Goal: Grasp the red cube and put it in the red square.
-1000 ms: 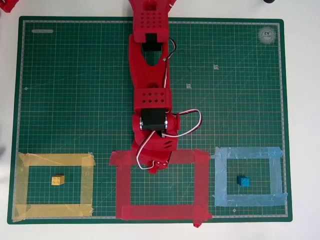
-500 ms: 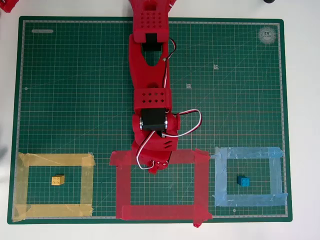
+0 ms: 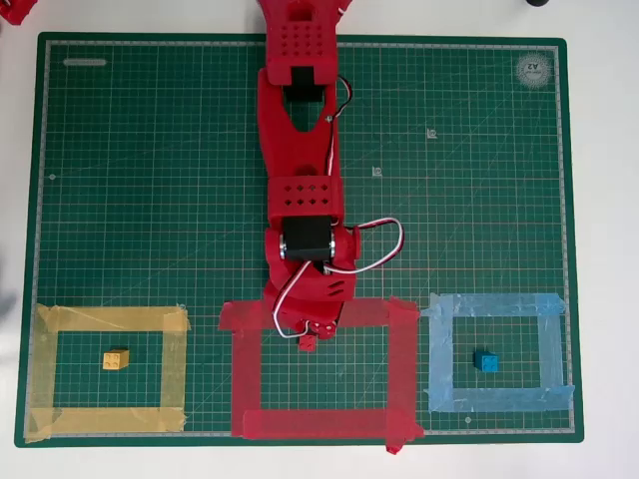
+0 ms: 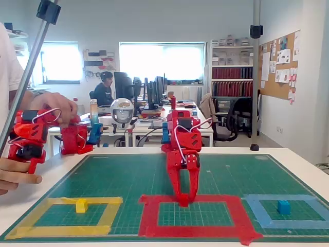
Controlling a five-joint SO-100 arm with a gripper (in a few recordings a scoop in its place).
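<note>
My red gripper [image 3: 309,337] points down over the far strip of the red square [image 3: 319,423], a wide red tape outline at the mat's near middle. In the fixed view its fingertips [image 4: 183,199] are part open low on the tape [image 4: 195,229], at a small red block, the red cube [image 4: 183,201]. From overhead the red cube [image 3: 309,343] peeks out just below the gripper, at the inner edge of the square's top strip. Red on red makes its outline hard to read.
A yellow cube [image 3: 116,359] lies inside the yellow tape square [image 3: 110,319] on the left. On the right, a blue cube [image 3: 485,361] lies inside the light-blue tape square [image 3: 494,304]. The green cutting mat [image 3: 150,180] covers the table.
The gripper has opened slightly, and the small red block shows more plainly below it. Nothing else moved.
</note>
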